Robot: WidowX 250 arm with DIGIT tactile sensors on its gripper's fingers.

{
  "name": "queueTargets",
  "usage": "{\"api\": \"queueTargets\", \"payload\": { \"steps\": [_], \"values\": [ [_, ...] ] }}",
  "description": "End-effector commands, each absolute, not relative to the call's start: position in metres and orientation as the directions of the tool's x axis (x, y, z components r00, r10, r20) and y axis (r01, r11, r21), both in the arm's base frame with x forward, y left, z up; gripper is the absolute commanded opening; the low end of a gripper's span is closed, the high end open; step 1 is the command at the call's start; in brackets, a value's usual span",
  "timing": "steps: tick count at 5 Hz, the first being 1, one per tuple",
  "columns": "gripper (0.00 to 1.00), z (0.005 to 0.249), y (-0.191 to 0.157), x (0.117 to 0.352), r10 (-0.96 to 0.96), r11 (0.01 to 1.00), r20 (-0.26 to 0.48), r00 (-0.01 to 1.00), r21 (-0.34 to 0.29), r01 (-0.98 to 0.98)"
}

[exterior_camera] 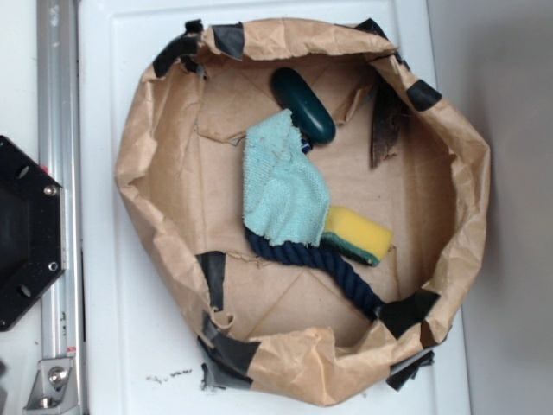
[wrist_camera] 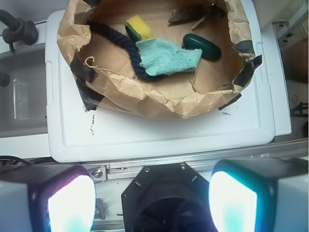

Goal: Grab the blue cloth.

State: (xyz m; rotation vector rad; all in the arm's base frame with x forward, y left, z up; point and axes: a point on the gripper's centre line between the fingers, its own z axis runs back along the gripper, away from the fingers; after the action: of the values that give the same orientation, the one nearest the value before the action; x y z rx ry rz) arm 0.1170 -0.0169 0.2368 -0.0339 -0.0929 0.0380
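Note:
The blue cloth (exterior_camera: 283, 186) (wrist_camera: 168, 57), a light aqua terry rag with frayed edges, lies crumpled in the middle of the brown paper bowl (exterior_camera: 138, 147) (wrist_camera: 145, 99). It drapes over one end of the navy rope (exterior_camera: 346, 275) (wrist_camera: 120, 43) and touches the yellow sponge (exterior_camera: 357, 233) (wrist_camera: 138, 26). My gripper (wrist_camera: 152, 200) shows only in the wrist view. It hovers well back from the bowl, above the black robot base, open, with nothing between its two glowing pads (wrist_camera: 71, 205). No part of the arm appears in the exterior view.
A dark teal oval object (exterior_camera: 303, 105) (wrist_camera: 202, 46) lies by the cloth's far edge. A dark bark-like scrap (exterior_camera: 386, 125) rests against the bowl's wall. The bowl stands on a white tray (exterior_camera: 138, 346). A metal rail (exterior_camera: 59, 173) and black base plate (exterior_camera: 26, 233) flank it.

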Motion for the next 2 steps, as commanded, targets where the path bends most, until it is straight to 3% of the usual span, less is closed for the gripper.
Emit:
{"api": "queueTargets", "payload": {
  "steps": [1,2],
  "values": [
    [1.00,0.237,-0.017,0.117,0.039,0.999,0.092,0.995,-0.036,-0.036],
    [1.00,0.210,-0.007,0.167,0.137,0.990,0.108,0.985,-0.045,-0.133]
  ]
}}
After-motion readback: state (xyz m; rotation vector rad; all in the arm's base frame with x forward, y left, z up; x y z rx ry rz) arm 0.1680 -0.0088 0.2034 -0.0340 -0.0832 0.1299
